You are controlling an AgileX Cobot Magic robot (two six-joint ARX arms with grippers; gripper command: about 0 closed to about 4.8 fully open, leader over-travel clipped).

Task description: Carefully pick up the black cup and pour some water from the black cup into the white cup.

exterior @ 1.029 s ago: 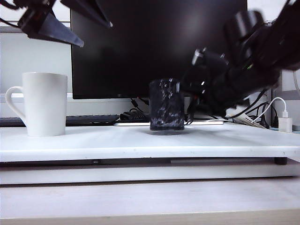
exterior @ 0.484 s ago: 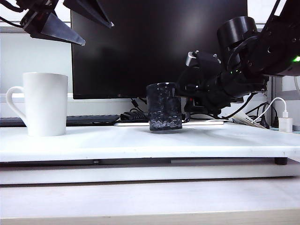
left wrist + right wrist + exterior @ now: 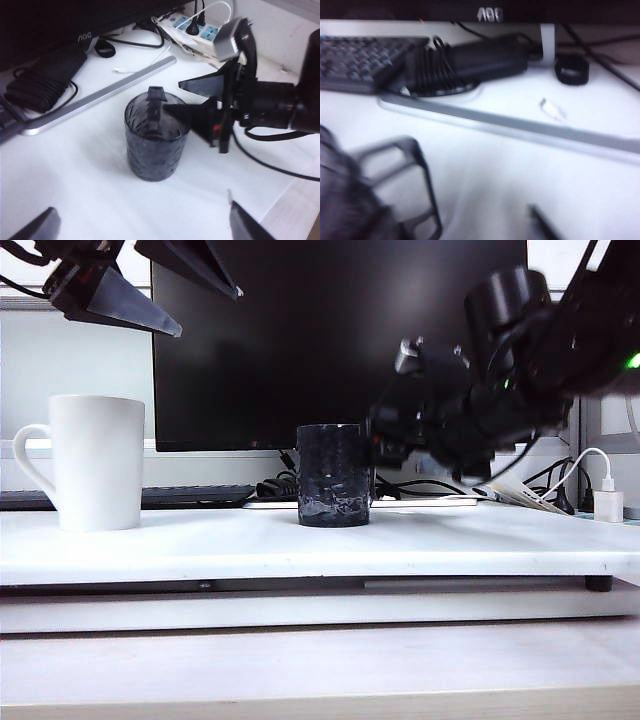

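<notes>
Though the black cup stands upright near the middle of the worktop, well apart from the white cup at the left end, nothing has hold of it. The right gripper is level with the cup's upper half on its right, jaws parted; from the left wrist view one finger seems to hang at or just over the rim while the other lies outside the wall — whether either touches the cup I cannot tell. The left gripper hangs high above the left end, spread wide and empty. The cup looks like stiff, glossy, dimpled glass or plastic: probably slippery, likely weighted by water that the frames do not show, and apt to slide or tip if nudged. A squeeze across the wall about mid-height — rather than a pinch on the rim — would likely hold it steadier for tilting towards the white cup.
</notes>
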